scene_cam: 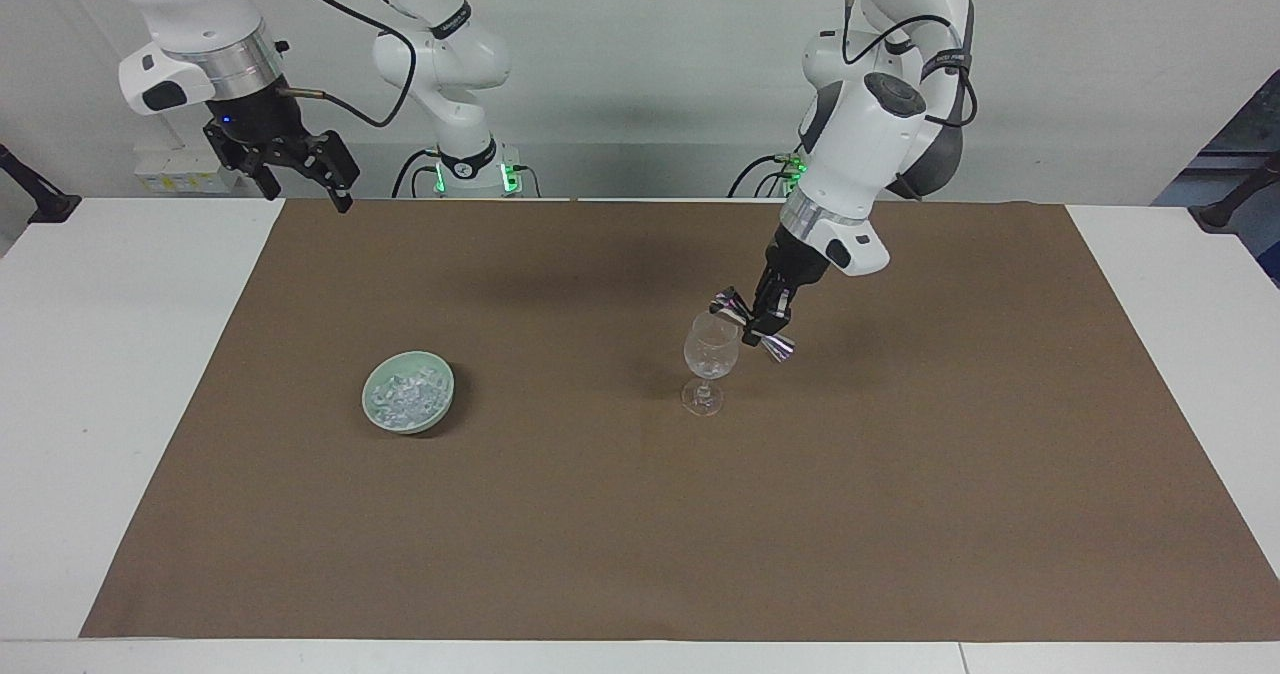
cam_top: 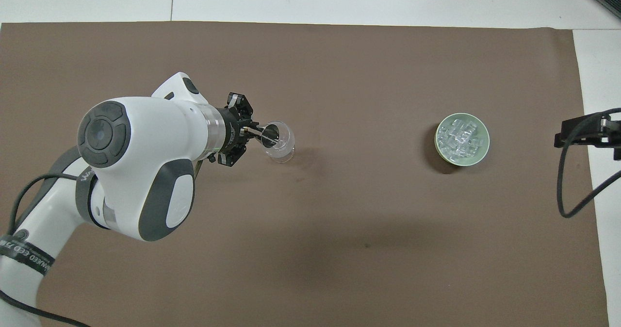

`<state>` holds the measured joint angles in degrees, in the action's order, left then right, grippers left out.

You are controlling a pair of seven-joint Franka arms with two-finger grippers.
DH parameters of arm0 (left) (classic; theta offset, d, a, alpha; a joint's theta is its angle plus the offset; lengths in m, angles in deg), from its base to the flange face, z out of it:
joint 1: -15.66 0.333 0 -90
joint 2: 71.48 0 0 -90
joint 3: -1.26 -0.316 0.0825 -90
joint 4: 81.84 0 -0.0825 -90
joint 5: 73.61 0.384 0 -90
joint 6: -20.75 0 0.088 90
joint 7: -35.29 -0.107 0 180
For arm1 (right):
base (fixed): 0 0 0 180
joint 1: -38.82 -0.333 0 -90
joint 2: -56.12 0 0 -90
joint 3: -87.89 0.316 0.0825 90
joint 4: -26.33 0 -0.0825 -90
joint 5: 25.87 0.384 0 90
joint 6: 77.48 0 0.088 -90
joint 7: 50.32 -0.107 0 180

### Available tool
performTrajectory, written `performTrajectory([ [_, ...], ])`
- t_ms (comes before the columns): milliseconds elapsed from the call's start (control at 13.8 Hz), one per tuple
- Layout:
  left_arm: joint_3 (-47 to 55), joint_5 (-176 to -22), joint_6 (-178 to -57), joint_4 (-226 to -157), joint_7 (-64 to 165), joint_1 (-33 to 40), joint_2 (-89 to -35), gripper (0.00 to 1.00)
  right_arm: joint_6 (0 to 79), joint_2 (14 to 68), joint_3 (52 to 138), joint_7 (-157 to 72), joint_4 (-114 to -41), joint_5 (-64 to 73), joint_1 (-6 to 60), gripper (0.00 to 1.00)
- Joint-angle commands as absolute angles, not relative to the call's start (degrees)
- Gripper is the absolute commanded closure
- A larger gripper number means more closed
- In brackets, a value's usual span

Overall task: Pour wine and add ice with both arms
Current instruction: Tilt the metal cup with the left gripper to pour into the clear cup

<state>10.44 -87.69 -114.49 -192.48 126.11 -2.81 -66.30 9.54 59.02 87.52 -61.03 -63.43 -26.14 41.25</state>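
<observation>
The left gripper (scene_cam: 757,319) is clamped tight on a small shiny metal jigger (scene_cam: 752,322), an hourglass-shaped measure held at its narrow waist, and it hangs over the wine glass (scene_cam: 710,364). The jigger lies tipped well over on its side, one mouth directed at the rim of the glass and just above it, the other mouth sticking out toward the left arm's end of the table. In the overhead view the open mouth of the jigger (cam_top: 269,134) overlaps the glass (cam_top: 280,145), and the gripper (cam_top: 250,130) sits just beside it. The left arm (scene_cam: 860,144) slopes down to this point from its base, wrist ring and black cables showing. The wine glass stands upright on its foot on the brown mat (scene_cam: 900,514), near the middle of the table; its bowl is clear and whether it has liquid in it cannot be made out. Well apart from it, toward the right arm's end of the table, sits a pale green bowl (scene_cam: 440,409) holding the ice (scene_cam: 405,394), a glistening heap of small whitish chunks that fills the bowl (cam_top: 482,155) and shows clearly from above (cam_top: 461,138). The right gripper (scene_cam: 300,169) waits with its fingers spread wide and nothing between them, raised over the edge of the mat at the right arm's end, on the right arm (scene_cam: 190,14).
</observation>
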Motion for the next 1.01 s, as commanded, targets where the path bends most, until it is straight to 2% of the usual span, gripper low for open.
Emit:
performTrajectory([
  [0, 9.52, -85.13, -115.75, -193.02, 127.31, -4.11, -66.21, 1.00, 10.50, 60.26, 87.63, -59.02, -64.90, -24.81, 41.72, 0.00],
  [942, 9.52, -78.89, -115.13, -193.46, 127.49, -5.16, -66.21, 1.00, 9.62, 60.26, 87.89, -59.02, -64.64, -24.81, 41.63, 0.00],
])
